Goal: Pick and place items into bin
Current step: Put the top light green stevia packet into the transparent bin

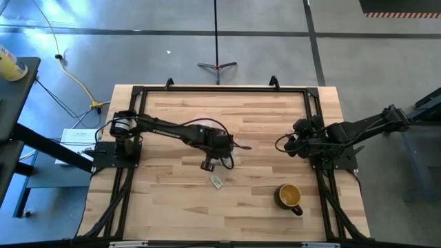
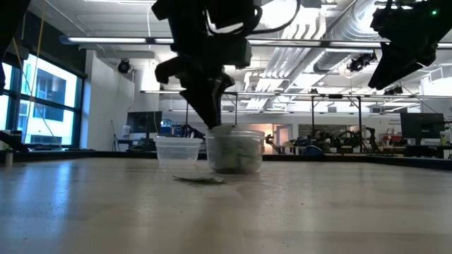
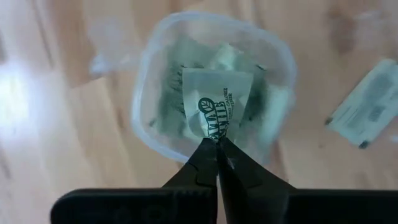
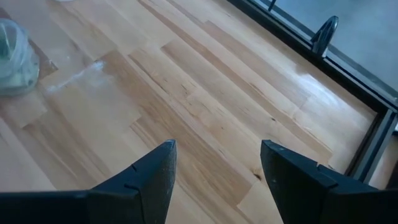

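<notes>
My left gripper point(image 3: 217, 142) stands over the see-through cup point(image 3: 211, 87) near the table's middle and is shut on a white packet with green print point(image 3: 217, 106). Several pale green and white packets lie inside the cup point(image 2: 235, 152). One more packet point(image 3: 367, 109) lies flat on the table beside the cup, toward the near edge point(image 1: 217, 182). My right gripper point(image 4: 217, 149) waits open above bare wood at the table's right side point(image 1: 291, 143), touching nothing. My left gripper pinches the white packet by its upper edge point(image 3: 216, 132) between its two fingertips. The fingers point(image 2: 209, 106) come from above, pointing down. The packet hangs below them, lifted clear of the table, its lower end at the cup's mouth point(image 2: 223, 130).
A black mug with a yellow inside point(image 1: 290, 196) stands near the table's near right corner. A low clear round piece point(image 2: 178, 150) sits right beside the cup. A black frame point(image 1: 220, 88) runs around the table's edges. Bare wood lies between the two arms.
</notes>
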